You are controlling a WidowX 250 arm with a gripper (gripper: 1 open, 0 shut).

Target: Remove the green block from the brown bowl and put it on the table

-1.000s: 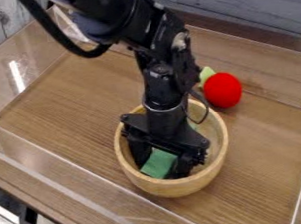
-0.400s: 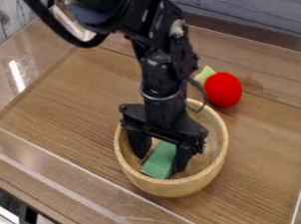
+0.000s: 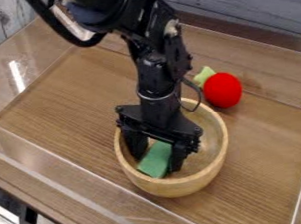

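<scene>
The table (image 3: 60,123) is a brown wood-grain surface of planks, bordered by low clear acrylic walls (image 3: 39,170) on the near and left sides. My arm (image 3: 131,26) is black and enters from the upper left, descending vertically to a point above the bowl. The brown bowl (image 3: 214,158) is 1 round, light tan wooden vessel with a thick rim, resting on the table in the lower centre of the view. My gripper (image 3: 162,155) points straight down into the bowl, with its 2 fingers spread wide, 1 on each side of the block; whether they touch it I cannot tell. The green block (image 3: 157,162) lies inside the bowl, tilted against the inner wall, partly hidden between my fingers. 1 round red toy (image 3: 224,90) with a green tip sits on the table behind the bowl, to its right, apart from it.
</scene>
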